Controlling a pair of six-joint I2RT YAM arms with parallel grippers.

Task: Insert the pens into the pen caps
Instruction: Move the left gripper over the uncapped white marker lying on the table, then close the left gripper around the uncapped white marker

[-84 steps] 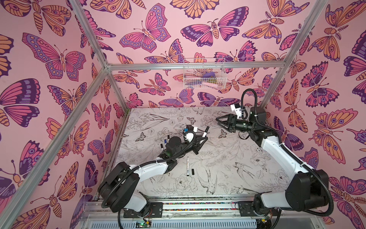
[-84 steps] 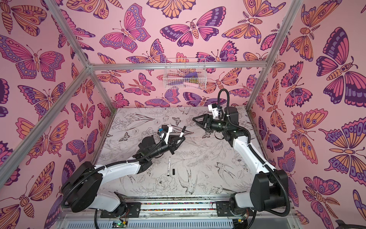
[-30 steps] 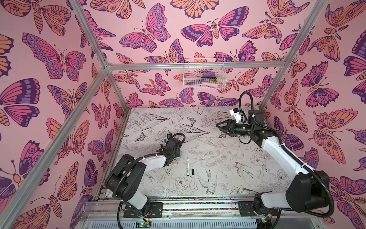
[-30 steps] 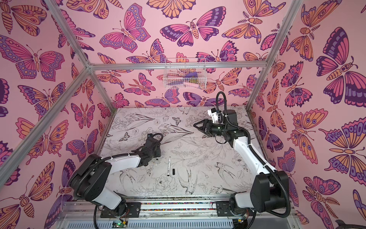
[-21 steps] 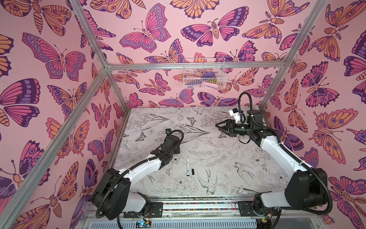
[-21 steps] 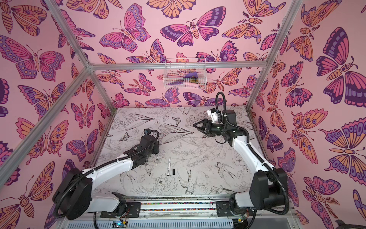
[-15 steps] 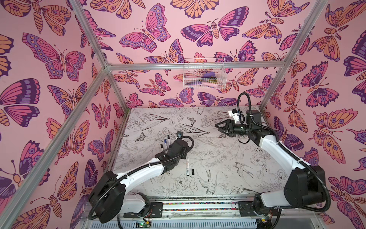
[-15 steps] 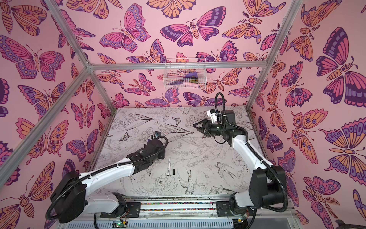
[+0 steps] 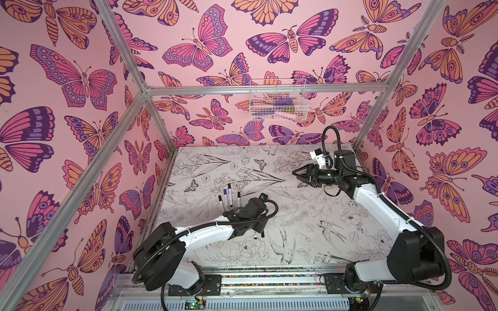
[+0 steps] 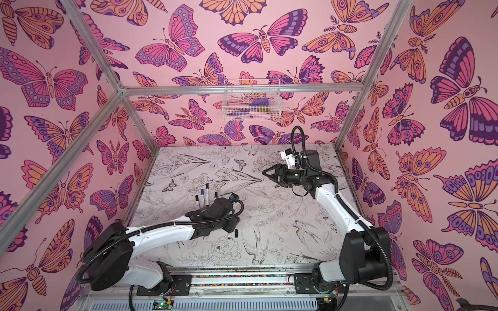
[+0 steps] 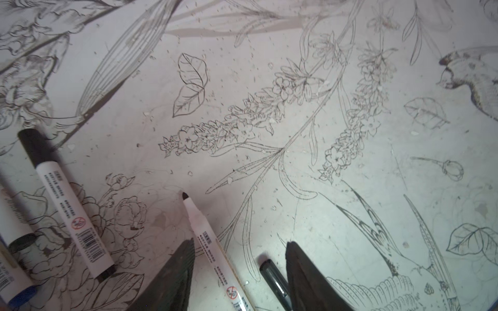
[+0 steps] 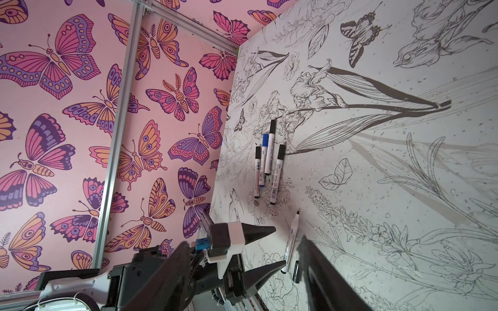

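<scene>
No brand name can be read on any pen. Rows of fine print are seen along the white barrels of the capped pens (image 12: 265, 161), too small to be made out. A barcode (image 11: 90, 243) and a red crossed circle (image 11: 78, 223) are printed low on the nearest one. The same red mark and fine print are carried by the bare pen (image 11: 213, 250), whose black tip is exposed.

The four capped pens are laid side by side toward the left of the table (image 9: 310, 215); three caps are black and one is blue. The bare pen is laid nearer the middle, with the loose black cap (image 11: 275, 280) just beside its rear end.

The left gripper (image 11: 239, 243) is lowered over that pair with its jaws spread. In the left wrist view, pen and cap are both seen between the fingers, and nothing is grasped. The right gripper (image 9: 295, 173) is held above the far right of the table, jaws apart and empty.

A second ago the left gripper was placed over the capped group; it has since been brought to the bare pen. The pen carried aloft earlier is no longer held. The right gripper is hardly shifted.
</scene>
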